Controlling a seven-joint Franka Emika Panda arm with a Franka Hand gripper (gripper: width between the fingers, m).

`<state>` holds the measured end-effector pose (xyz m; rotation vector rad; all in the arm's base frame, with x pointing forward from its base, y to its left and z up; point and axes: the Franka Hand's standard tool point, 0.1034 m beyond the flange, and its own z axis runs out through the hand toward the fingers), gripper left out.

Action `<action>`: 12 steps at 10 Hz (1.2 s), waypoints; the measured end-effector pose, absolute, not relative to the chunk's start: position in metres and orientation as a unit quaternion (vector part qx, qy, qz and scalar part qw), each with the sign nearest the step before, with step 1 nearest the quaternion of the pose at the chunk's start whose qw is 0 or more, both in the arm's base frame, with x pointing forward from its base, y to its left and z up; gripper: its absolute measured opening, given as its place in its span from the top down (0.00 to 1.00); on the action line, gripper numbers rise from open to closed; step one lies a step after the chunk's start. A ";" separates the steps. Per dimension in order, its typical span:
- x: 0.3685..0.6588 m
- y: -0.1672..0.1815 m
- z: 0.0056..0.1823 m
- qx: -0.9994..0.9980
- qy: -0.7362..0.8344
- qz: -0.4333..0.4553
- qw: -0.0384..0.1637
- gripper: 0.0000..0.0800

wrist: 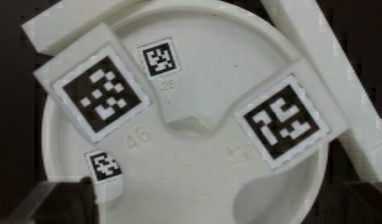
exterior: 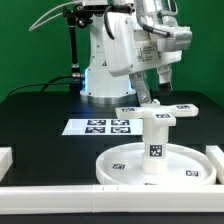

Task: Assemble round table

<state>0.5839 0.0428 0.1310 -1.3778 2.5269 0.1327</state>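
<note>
Three kit parts are stacked: the rimmed disc (exterior: 112,170) lies flat on the table (exterior: 40,115), the leg (exterior: 155,147) stands upright in it, and the cross-shaped base (exterior: 156,113) is seated on top. Just above, the gripper (exterior: 152,92) is held wide open, gripping nothing. Fastening the base is judged in hand; a centred grip and twist is called for.

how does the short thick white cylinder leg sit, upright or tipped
Upright: the short thick white cylinder leg stands vertical on the large rimmed white disc, its sides straight.
</note>
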 end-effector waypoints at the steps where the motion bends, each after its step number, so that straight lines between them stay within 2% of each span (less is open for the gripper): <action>1: 0.584 0.043 0.131 -0.495 0.858 0.042 0.130 0.19; 2: 0.583 0.043 0.131 -0.540 0.830 0.037 0.131 0.19; 4: 0.580 0.047 0.131 -0.654 0.746 0.041 0.117 0.19; 11: 0.582 0.044 0.131 -0.834 0.538 0.014 0.123 0.19; 12: 0.581 0.041 0.130 -0.885 0.454 0.001 0.102 0.19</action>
